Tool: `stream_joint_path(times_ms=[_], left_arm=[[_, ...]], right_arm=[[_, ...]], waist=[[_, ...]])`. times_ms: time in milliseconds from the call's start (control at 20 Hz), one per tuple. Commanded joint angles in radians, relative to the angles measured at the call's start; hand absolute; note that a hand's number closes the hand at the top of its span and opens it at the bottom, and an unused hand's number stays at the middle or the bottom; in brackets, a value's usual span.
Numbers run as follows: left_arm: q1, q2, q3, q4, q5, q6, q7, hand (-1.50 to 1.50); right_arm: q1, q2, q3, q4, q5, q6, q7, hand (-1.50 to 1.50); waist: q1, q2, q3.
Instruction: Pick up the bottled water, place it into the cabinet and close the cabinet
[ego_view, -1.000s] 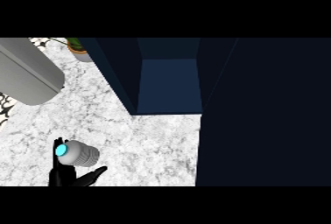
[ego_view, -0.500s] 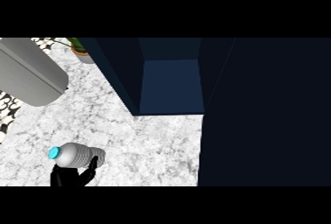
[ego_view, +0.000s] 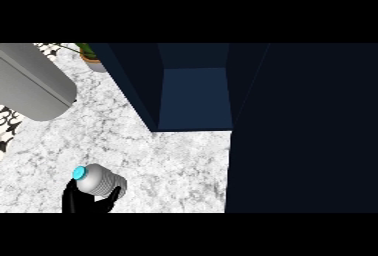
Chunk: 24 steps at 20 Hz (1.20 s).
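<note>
The bottled water (ego_view: 101, 181), a ribbed white bottle with a cyan cap, is tilted with its cap toward the upper left, low at the left of the marble counter (ego_view: 170, 160). My left hand (ego_view: 81, 200) comes up from the lower edge and is shut on it, fingers curled under and beside the body. The dark blue cabinet (ego_view: 196, 95) stands open at the top centre, well up and right of the bottle. Its door (ego_view: 303, 130) fills the right side as a large dark panel. The right hand does not show.
A large grey cylinder-shaped object (ego_view: 29, 82) lies at the upper left. A potted plant (ego_view: 92, 57) stands behind it, next to the cabinet's left wall (ego_view: 133, 85). A patterned surface (ego_view: 7, 125) lies beyond the counter's left edge.
The bottle has shifted slightly to the right in my left hand. The finger that stuck out to the right a second ago now lies against the bottle.
</note>
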Motion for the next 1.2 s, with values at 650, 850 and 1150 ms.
stream_joint_path(times_ms=[650, 850, 1150], left_arm=[[-0.182, -0.047, -0.350, -0.125, 0.092, 0.036, 0.275, 1.50], [-0.248, -0.047, -0.417, -0.210, 0.153, 0.138, 0.362, 1.50], [-0.335, -0.047, -0.535, -0.300, 0.103, 0.378, 0.409, 1.50]], right_arm=[[0.087, -0.014, 0.040, -0.062, 0.008, 0.014, -0.034, -1.50], [-0.036, -0.011, -0.033, -0.054, -0.066, -0.003, 0.039, -1.50], [0.032, -0.012, -0.025, -0.077, -0.078, 0.003, 0.007, -1.50]], waist=[[-0.005, -0.001, -0.020], [0.006, 0.005, -0.020], [-0.004, 0.004, -0.020]])
